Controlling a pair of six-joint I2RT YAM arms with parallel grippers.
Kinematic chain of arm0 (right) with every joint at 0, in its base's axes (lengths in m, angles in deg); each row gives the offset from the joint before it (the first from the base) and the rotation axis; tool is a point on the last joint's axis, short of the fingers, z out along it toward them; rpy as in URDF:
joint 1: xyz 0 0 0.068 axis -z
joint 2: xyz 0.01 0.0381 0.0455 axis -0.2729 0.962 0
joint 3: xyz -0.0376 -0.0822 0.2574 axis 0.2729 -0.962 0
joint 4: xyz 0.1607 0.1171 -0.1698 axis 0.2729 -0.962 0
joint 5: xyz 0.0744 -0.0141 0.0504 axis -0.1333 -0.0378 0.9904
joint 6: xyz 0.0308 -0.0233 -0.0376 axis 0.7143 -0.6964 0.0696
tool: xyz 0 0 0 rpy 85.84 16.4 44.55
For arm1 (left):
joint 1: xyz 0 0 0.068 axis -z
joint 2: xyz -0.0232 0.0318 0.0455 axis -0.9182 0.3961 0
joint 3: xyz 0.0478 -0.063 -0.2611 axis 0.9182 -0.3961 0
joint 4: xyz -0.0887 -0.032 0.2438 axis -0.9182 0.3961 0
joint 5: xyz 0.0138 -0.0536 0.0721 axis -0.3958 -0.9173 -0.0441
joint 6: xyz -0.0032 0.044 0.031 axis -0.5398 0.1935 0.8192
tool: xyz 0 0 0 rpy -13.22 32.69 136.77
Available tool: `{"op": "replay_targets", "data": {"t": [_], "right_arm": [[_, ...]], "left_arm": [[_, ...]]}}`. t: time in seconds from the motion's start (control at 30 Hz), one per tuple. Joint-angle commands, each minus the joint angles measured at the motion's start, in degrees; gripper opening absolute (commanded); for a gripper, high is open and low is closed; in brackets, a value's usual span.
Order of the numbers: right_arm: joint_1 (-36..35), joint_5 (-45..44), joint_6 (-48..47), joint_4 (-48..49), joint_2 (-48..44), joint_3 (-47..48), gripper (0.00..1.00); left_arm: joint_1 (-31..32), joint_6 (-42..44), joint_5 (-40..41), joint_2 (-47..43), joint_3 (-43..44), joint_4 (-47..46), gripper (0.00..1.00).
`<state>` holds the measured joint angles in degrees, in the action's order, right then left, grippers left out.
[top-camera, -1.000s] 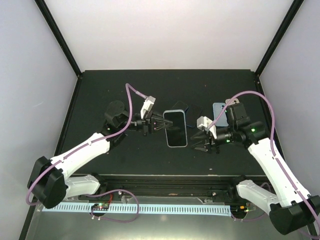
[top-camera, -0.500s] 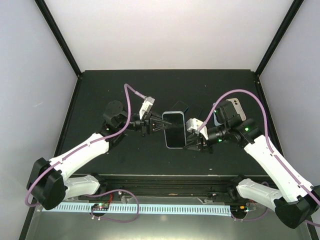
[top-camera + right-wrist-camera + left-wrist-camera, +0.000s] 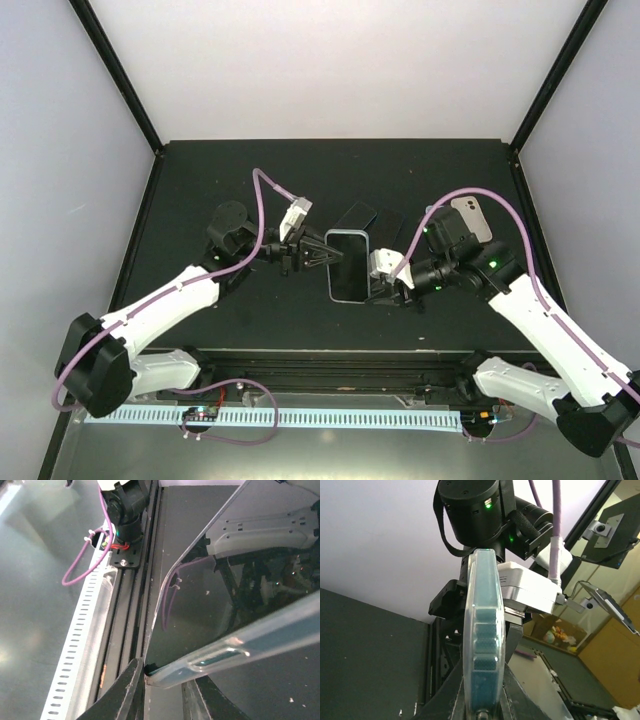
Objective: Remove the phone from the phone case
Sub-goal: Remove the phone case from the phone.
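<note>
In the top view the light is bright and even, and the black desk (image 3: 200,180) shows hardly any shadow. The left wrist view has the phone case (image 3: 482,645) too near, so it looks soft. The phone (image 3: 200,610) screen mirrors its surroundings, with pale glare at the left.

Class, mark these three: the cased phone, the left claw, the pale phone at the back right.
cased phone (image 3: 350,268), top view, middle of its dark screen.
left claw (image 3: 334,257), top view, between its fingertips.
pale phone (image 3: 472,216), top view, its back face.
</note>
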<state>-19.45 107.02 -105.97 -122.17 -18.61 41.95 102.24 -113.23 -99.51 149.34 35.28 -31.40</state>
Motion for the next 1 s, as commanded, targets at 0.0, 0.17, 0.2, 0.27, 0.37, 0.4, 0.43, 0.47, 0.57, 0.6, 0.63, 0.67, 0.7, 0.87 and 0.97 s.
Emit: {"op": "replay_targets", "data": {"t": [0.0, 0.17, 0.2, 0.27, 0.37, 0.4, 0.43, 0.47, 0.57, 0.6, 0.63, 0.67, 0.7, 0.87, 0.97], "right_arm": [[-2.04, -11.11, -4.99, 3.40, -1.21, -1.46, 0.20], [-2.18, -15.49, -5.78, 6.61, -1.24, -1.28, 0.20], [-2.23, -16.13, -6.04, 7.09, -1.24, -1.39, 0.20], [-2.24, -17.35, -5.73, 8.07, -1.11, -1.46, 0.19], [-2.23, -18.25, -5.54, 9.04, -0.99, -1.50, 0.19], [-2.22, -18.36, -5.62, 9.30, -0.95, -1.56, 0.19], [-2.17, -18.60, -5.68, 9.49, -0.93, -1.62, 0.19], [-2.23, -18.81, -5.63, 9.73, -0.93, -1.83, 0.19], [-2.19, -18.96, -5.47, 10.28, -0.78, -2.30, 0.19], [-2.18, -18.76, -5.45, 10.33, -0.70, -2.41, 0.19], [-2.19, -18.61, -5.50, 10.34, -0.55, -2.62, 0.19], [-2.17, -18.52, -5.74, 10.26, -0.60, -2.77, 0.19], [-2.17, -18.62, -6.17, 10.27, -0.62, -3.03, 0.19], [-2.20, -20.14, -7.48, 10.27, -1.11, -3.23, 0.22], [-2.22, -20.21, -8.16, 9.56, -1.35, -2.84, 0.23]], "left_arm": [[0.28, -5.50, -5.63, 0.38, 3.37, -6.60, 0.02], [1.27, -5.57, -6.99, 0.65, 3.73, -6.57, 0.02], [1.37, -5.53, -7.15, 0.71, 3.78, -6.52, 0.02], [1.55, -5.43, -7.31, 0.68, 3.74, -6.30, 0.02], [2.01, -5.37, -7.71, 0.82, 3.89, -6.22, 0.02], [2.10, -5.36, -7.81, 0.80, 3.94, -6.25, 0.02], [2.12, -5.32, -7.87, 0.68, 3.89, -6.22, 0.01], [2.10, -5.18, -7.83, 0.59, 3.94, -6.12, 0.02], [2.06, -4.78, -7.74, 0.41, 3.96, -5.58, 0.02], [2.09, -4.83, -7.76, 0.41, 4.02, -5.61, 0.02], [2.12, -4.87, -7.82, 0.55, 3.98, -5.58, 0.02], [2.19, -4.89, -7.82, 0.60, 4.04, -5.52, 0.02], [2.21, -4.88, -7.82, 0.73, 3.98, -5.50, 0.02], [2.61, -4.18, -8.00, 0.47, 4.25, -4.38, 0.02], [2.68, -3.89, -8.13, 0.65, 4.45, -3.91, 0.02]]}}
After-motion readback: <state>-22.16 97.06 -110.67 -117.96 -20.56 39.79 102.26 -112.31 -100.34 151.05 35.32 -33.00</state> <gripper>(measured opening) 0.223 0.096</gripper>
